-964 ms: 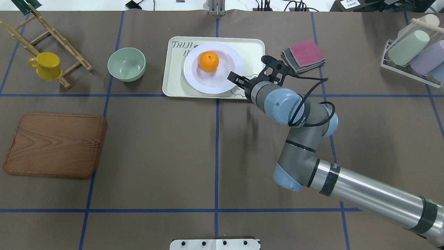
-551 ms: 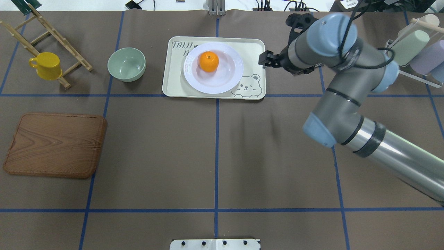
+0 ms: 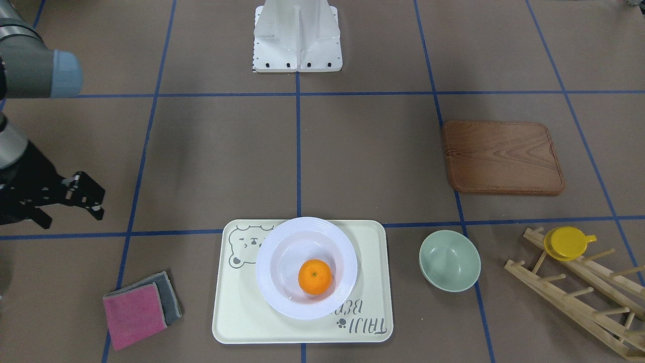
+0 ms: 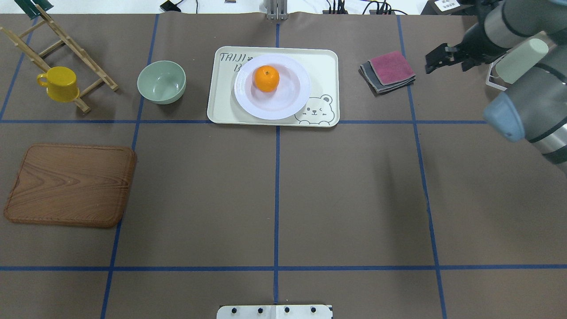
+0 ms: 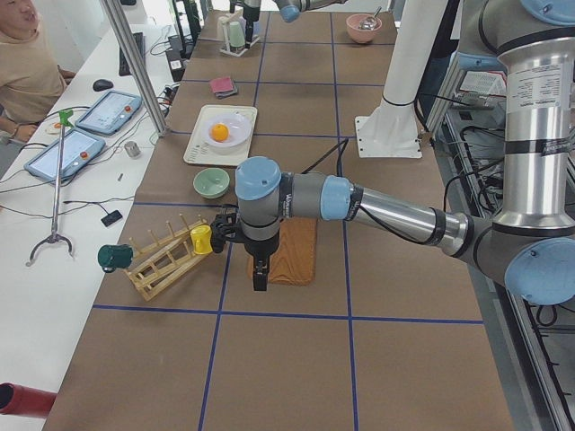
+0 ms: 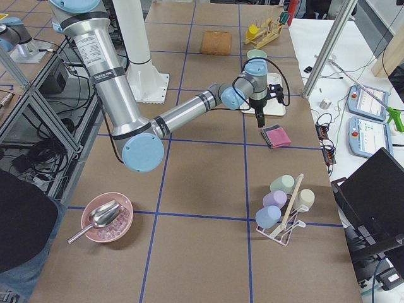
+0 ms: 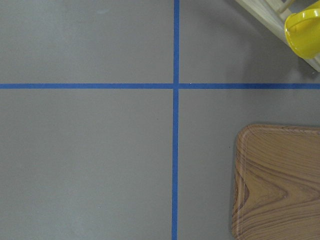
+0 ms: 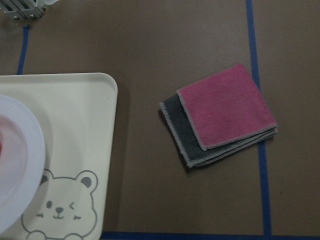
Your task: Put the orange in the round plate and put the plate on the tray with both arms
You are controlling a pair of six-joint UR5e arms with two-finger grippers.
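The orange [image 4: 266, 78] lies in the sunken centre of the white round plate [image 4: 290, 104]. The plate rests on the cream bear tray [image 4: 321, 62] at the table's far middle. My right gripper [image 4: 436, 60] hangs in the air to the right of the folded cloths, well clear of the tray, open and holding nothing. The front-facing view shows the same gripper [image 3: 89, 197] far from the plate [image 3: 272, 292]. My left gripper [image 5: 260, 280] shows only in the exterior left view, pointing down over the wooden board; I cannot tell whether it is open or shut.
Pink and grey folded cloths [image 4: 388, 71] lie right of the tray. A pale green bowl [image 4: 161, 82] sits left of it. A yellow cup [image 4: 60, 83] hangs on a wooden rack [image 4: 66, 44]. A wooden board [image 4: 71, 184] lies near left; a cup rack [image 4: 531, 66] stands far right.
My right arm has pulled away from the plate's right rim, swinging right past the cloths to the table's far right. Plate, orange and tray have not moved.
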